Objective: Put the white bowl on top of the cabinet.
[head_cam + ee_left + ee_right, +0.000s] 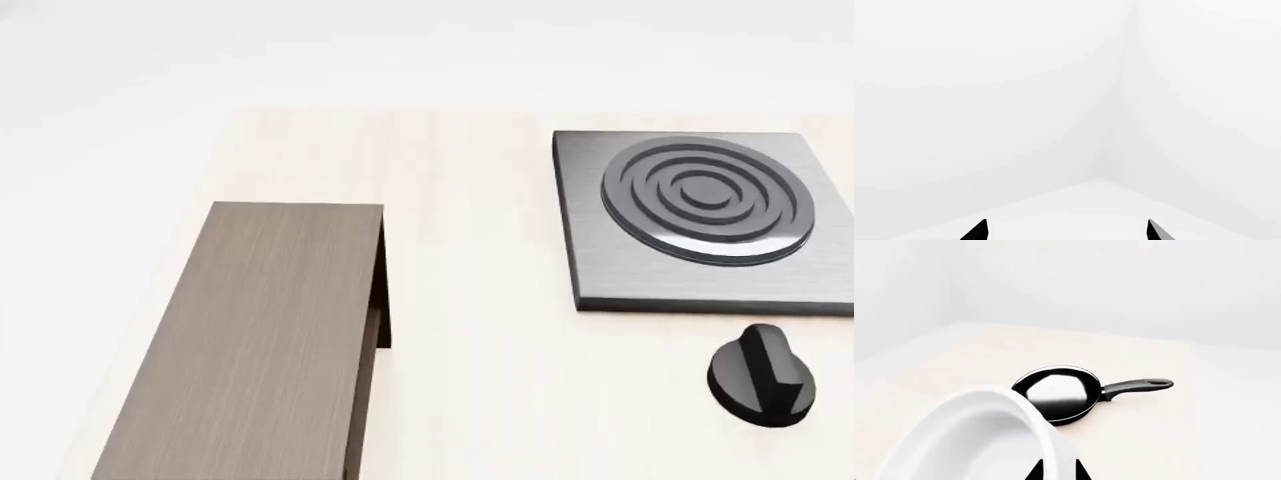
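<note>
The white bowl (981, 435) is seen only in the right wrist view, filling the near foreground just before the right claw (1057, 471); it is tilted, with its rim arcing past the two dark fingertips at the frame edge. The tips appear to straddle the bowl wall, so a pinch on the rim is judged likely, but contact is not shown plainly and the state of this claw cannot be told with certainty. The left claw (1066, 231) is spread, with nothing between its two black tips and only white surroundings beyond. The bowl is judged to be rigid, light and glossy, hence slippery; a hold across the wall at the rim is advised, with the bowl kept level to prevent rotation in the grip. A black frying pan (1057, 392) lies on the bench (1134, 440) beyond the bowl, handle pointing away from it, well apart. In the head view, the cabinet (254, 340) lies lengthwise at the left of the bench, its flat top bare and narrow, its open side facing the stove plate (694, 215) and the knob (761, 375). The bowl is judged about as wide as the top, so margin at either long edge is small. Open bench is available between cabinet and stove plate for the approach.
</note>
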Available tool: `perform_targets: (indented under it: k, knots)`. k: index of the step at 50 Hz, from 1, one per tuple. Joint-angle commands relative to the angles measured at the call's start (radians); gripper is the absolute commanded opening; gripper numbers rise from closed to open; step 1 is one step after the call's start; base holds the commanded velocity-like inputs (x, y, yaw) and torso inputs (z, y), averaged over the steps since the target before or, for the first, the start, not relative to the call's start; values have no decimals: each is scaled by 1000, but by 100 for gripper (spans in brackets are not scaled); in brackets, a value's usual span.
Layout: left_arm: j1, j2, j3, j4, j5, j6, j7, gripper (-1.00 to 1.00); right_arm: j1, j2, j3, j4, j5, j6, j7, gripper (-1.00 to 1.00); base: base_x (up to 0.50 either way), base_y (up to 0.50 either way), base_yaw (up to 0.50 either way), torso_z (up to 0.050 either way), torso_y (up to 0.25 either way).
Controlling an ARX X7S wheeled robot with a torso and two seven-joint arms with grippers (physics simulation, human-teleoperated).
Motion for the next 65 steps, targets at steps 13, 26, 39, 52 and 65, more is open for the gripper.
perform_targets:
  k: [13,26,39,52,65]
  knots:
    - [0,-4,4,3,-5,-2,-7,100,454,40,-212,261,-13,-30,-49,-100,0,0,0,0,2]
    - [0,-5,5,-2,-9,1,-7,100,748,13,-329,726,-36,-224,-93,-100,0,0,0,0,1]
    - [-1,-7,7,1,-17,-4,-8,100,999,-53,-372,1237,-35,-465,-216,-100,0,0,0,0,1]
    - [0,-8,11,-8,-14,5,-11,100,1023,-106,-339,1238,-8,-352,-375,-100,0,0,0,0,2]
    - [1,-12,11,1,-20,-2,-15,100,1040,-136,-279,1237,8,-166,-525,-100,0,0,0,0,1]
